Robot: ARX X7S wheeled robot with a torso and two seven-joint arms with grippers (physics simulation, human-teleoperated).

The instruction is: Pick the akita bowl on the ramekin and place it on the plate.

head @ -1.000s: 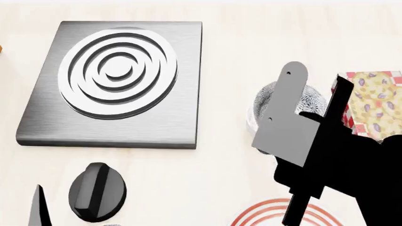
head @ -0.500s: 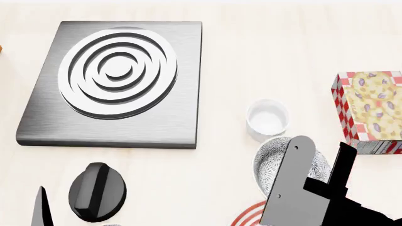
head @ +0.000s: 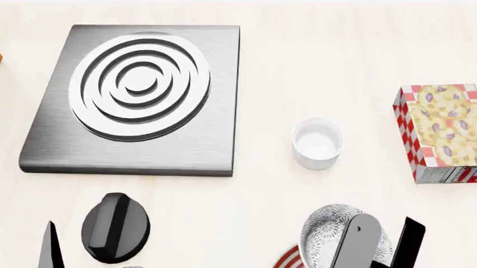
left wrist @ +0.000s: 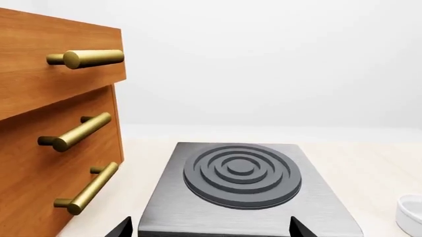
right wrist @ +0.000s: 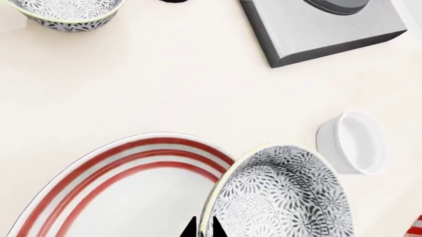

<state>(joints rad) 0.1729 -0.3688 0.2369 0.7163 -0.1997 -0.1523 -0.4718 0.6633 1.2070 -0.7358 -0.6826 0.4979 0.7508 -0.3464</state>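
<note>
The akita bowl (right wrist: 283, 197) (head: 332, 231), speckled black and white, hangs well away from the ramekin with my right gripper (right wrist: 203, 230) (head: 384, 245) shut on its rim, one fingertip inside and one outside. It overlaps the edge of the red-ringed white plate (right wrist: 125, 192), which shows only as a sliver (head: 287, 259) in the head view. The plain white ramekin (head: 318, 142) (right wrist: 353, 143) (left wrist: 412, 215) stands bare and apart from the bowl. My left gripper (left wrist: 211, 233) is open with nothing between its tips, facing the stove plate.
A steel stove plate (head: 134, 97) (left wrist: 240, 173) with ringed burner fills the left, a black knob (head: 115, 226) near it. A second patterned bowl (right wrist: 66, 12) sits beyond the plate. A red-checked food box (head: 439, 131) stands right. Wooden drawers (left wrist: 53, 133) with brass handles flank my left gripper.
My right gripper has carried the akita bowl off the ramekin and toward the near edge, over the plate's rim. The ramekin now stands uncovered. The left arm has not moved.
</note>
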